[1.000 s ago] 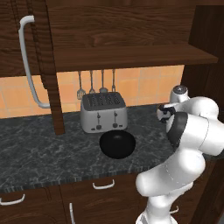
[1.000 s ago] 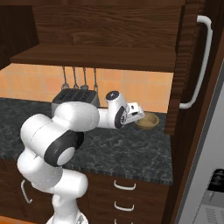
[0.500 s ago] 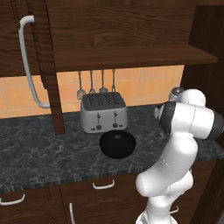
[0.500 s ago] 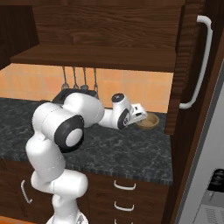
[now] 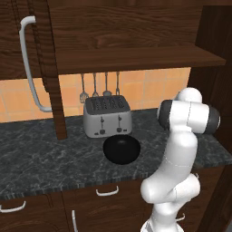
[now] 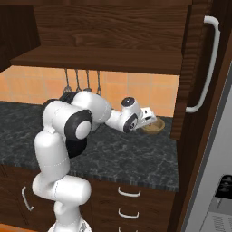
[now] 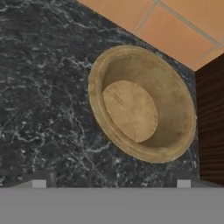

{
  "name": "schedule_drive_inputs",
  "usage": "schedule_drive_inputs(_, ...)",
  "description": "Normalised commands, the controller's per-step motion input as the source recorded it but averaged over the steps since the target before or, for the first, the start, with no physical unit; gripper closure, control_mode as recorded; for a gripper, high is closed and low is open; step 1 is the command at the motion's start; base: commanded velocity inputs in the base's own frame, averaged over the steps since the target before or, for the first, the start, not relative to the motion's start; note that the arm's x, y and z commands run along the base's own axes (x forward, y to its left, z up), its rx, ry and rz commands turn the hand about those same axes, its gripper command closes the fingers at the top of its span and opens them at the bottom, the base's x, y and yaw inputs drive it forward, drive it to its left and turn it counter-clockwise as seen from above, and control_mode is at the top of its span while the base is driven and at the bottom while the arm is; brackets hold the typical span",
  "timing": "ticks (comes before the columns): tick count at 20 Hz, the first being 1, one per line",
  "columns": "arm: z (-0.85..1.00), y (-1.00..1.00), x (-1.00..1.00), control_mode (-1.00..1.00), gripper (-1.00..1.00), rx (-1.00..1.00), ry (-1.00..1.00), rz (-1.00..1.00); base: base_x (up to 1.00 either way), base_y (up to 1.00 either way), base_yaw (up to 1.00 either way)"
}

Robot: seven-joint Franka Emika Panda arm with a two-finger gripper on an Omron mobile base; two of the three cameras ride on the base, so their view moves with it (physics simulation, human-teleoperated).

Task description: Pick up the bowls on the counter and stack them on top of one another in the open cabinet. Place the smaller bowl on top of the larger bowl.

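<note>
Through the hand view I look straight down into the smaller bowl (image 7: 141,104), tan and shallow, lying on the dark marbled bench (image 7: 43,96) just ahead of my end effector (image 7: 111,183), whose two finger tips (image 7: 39,183) sit spread wide at the bottom edge with nothing between them and apart from the bowl's rim. In the right base view the end effector (image 6: 148,117) hangs just beside and slightly above that bowl (image 6: 153,127), which rests near the back of the bench (image 6: 113,154), close to the dark wooden cabinet side panel (image 6: 181,90) at its right. That panel and the orange tiled wall (image 6: 136,88) hem the bowl in on two sides. The larger bowl (image 5: 121,149), glossy black and deep, sits well apart from it on the bench, right in front of the silver toaster (image 5: 107,116); whether they touch I cannot tell. Behind the toaster, utensils (image 5: 95,86) hang against the tiles. Above, the open cabinet (image 5: 136,59) shows its plank shelf, and its door (image 5: 38,68) carries a long pale curved handle (image 5: 29,63). My arm (image 6: 77,118) rises from the base, folds at the elbow and reaches out roughly level over the bench toward the tan bowl.
</note>
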Motion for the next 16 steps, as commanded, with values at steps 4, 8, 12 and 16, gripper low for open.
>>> schedule_drive_inputs(4,-0.20,-0.13,0.23,-1.00,-1.00,0.00,0.02,0.00,0.00,0.00,0.00)
schedule_drive_inputs(8,-0.26,-0.02,0.21,-1.00,-1.00,0.00,0.02,0.01,0.00,0.00,0.00)
schedule_drive_inputs(12,-0.24,-0.02,0.31,-1.00,-1.00,0.00,0.03,0.01,0.00,0.00,0.00)
schedule_drive_inputs(16,-0.13,-0.03,0.39,-1.00,-1.00,0.00,0.01,0.02,0.00,0.00,0.00)
